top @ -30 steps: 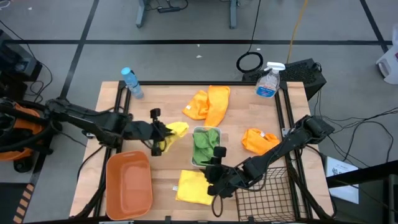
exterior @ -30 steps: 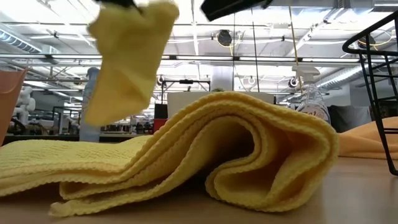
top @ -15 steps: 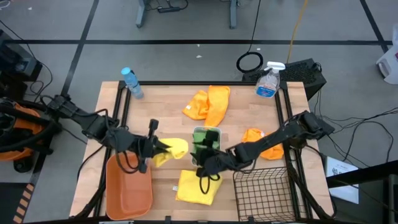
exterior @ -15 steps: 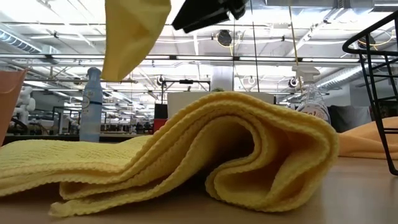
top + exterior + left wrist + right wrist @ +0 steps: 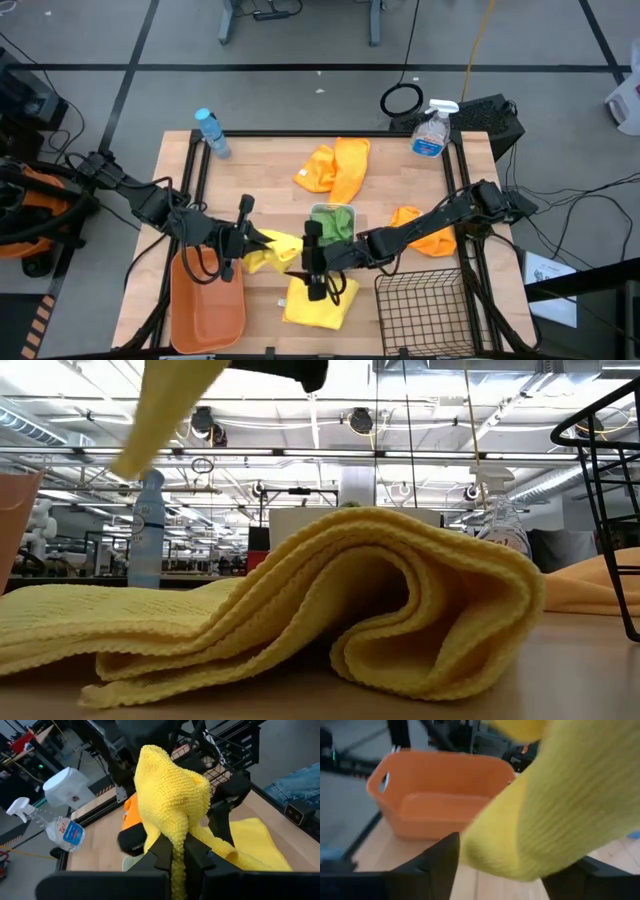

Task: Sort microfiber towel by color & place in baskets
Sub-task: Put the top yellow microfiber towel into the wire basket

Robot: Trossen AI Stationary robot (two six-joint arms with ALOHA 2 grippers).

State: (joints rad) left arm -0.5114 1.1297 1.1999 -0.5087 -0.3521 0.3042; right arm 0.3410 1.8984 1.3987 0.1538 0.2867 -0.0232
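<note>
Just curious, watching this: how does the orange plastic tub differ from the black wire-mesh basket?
The orange plastic tub has solid walls; the black wire-mesh basket is an open grid. The tub sits at the table's left front by the left gripper, the basket at the right front. Both look empty.

A folded yellow microfiber towel [image 5: 300, 615] lies near on the wooden tabletop [image 5: 580, 680]. Another yellow cloth [image 5: 165, 405] hangs above left. Far left stands a clear water bottle [image 5: 147, 525]; the black wire-mesh basket [image 5: 605, 470] stands right.
</note>
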